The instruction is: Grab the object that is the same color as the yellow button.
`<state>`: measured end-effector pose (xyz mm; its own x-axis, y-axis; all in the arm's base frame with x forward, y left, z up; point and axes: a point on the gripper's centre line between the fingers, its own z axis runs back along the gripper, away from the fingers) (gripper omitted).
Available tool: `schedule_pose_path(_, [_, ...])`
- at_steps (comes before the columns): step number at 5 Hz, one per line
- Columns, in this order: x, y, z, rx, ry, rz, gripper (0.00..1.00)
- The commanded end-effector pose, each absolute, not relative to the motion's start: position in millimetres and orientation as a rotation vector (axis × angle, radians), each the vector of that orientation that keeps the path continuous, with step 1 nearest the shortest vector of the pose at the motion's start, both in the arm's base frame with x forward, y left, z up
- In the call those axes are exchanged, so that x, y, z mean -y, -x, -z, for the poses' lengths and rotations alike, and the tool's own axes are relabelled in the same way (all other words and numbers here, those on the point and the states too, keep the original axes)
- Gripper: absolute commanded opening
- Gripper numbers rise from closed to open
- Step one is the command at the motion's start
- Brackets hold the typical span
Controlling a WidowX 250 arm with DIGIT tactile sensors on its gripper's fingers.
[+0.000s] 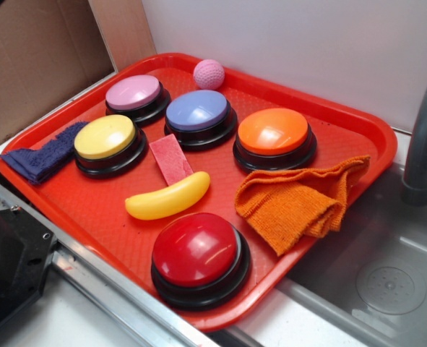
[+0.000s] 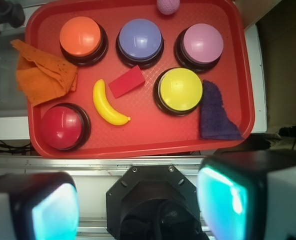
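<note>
The object, a glossy curved yellow banana (image 1: 167, 197) (image 2: 107, 103), lies near the middle of the red tray (image 1: 90, 210) (image 2: 137, 136). It rests between the red button and the yellow button (image 1: 106, 141) (image 2: 180, 90), a pale-yellow dome on a black base. In the wrist view my gripper (image 2: 137, 200) hangs high above the tray's near edge, over the black robot base. It is open, its two cyan-padded fingers (image 2: 55, 210) far apart with nothing between them. The exterior view does not show the gripper.
Also on the tray are an orange button (image 1: 274, 137), a blue-purple button (image 1: 199, 116), a pink button (image 1: 135, 96), a red button (image 1: 199, 256), a red block (image 1: 171, 159), a pink ball (image 1: 209, 74), an orange cloth (image 1: 300, 202) and a dark blue cloth (image 1: 43, 155). A sink (image 1: 386, 275) lies to the right.
</note>
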<state>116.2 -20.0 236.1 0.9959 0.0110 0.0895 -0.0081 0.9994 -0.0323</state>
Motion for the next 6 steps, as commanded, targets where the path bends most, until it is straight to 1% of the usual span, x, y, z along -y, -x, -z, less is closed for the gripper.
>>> schedule_pose_path(1, [20,-116,-236,0.09,0.032,-0.01,1.0])
schedule_pose_path(2, [24,-135,-217,0.075,0.046,-0.153,1.0])
schedule_pose_path(3, [27,-147,-195,0.078,0.035,-0.256,1.0])
schedule_pose_path(4, [34,-155,-167,0.093,0.006,-0.321,1.0])
schedule_pose_path(5, [42,-170,-131,0.088,-0.004,-0.413,1.0])
schedule_pose_path(6, [51,-188,-94,0.068,0.06,-0.422,1.0])
